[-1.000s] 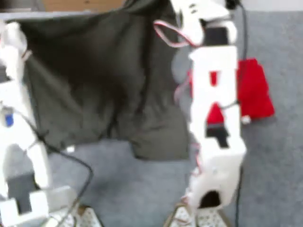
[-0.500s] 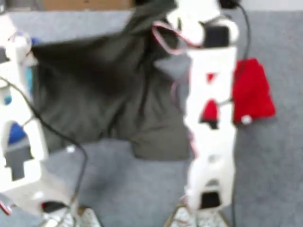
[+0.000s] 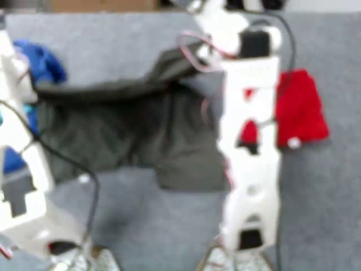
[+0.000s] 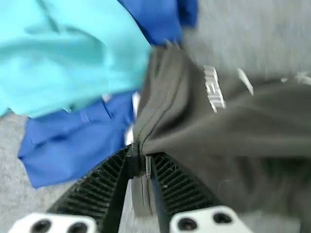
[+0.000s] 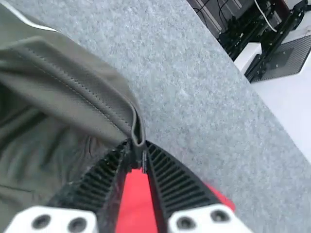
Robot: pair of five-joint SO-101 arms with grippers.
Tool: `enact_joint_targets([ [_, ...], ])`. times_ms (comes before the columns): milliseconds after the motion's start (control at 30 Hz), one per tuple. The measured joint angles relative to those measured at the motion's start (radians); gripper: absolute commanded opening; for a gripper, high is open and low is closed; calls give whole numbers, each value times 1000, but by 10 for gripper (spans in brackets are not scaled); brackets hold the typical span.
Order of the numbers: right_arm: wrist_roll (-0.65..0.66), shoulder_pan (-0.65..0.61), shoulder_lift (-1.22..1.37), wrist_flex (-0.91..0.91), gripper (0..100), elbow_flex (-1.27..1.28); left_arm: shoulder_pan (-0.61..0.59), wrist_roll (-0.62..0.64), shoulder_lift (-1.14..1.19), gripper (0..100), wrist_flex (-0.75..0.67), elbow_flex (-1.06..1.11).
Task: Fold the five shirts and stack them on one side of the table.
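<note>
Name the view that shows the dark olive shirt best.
The high view: the dark olive shirt lies nearly whole across the gray table, one edge raised. The left wrist view gives a seamed corner pinched in the left gripper, the right wrist view a hem pinched in the right gripper.

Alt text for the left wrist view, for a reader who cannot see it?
The left gripper is shut on the stitched edge of a dark grey shirt that spreads over the grey table cover. Beside that edge lie a turquoise shirt and, partly under it, a blue shirt.
</note>
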Motion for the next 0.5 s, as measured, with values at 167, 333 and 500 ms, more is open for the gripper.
enact_joint_targets([
  [167, 40, 3, -163, 0, 2, 235, 31, -72, 0, 19, 57, 115],
  [333, 94, -37, -367, -55, 2, 638, 29, -126, 0, 19, 60, 256],
  [500, 107, -25, -592, -321, 2, 1134, 28, -170, -48, 19, -6, 414],
])
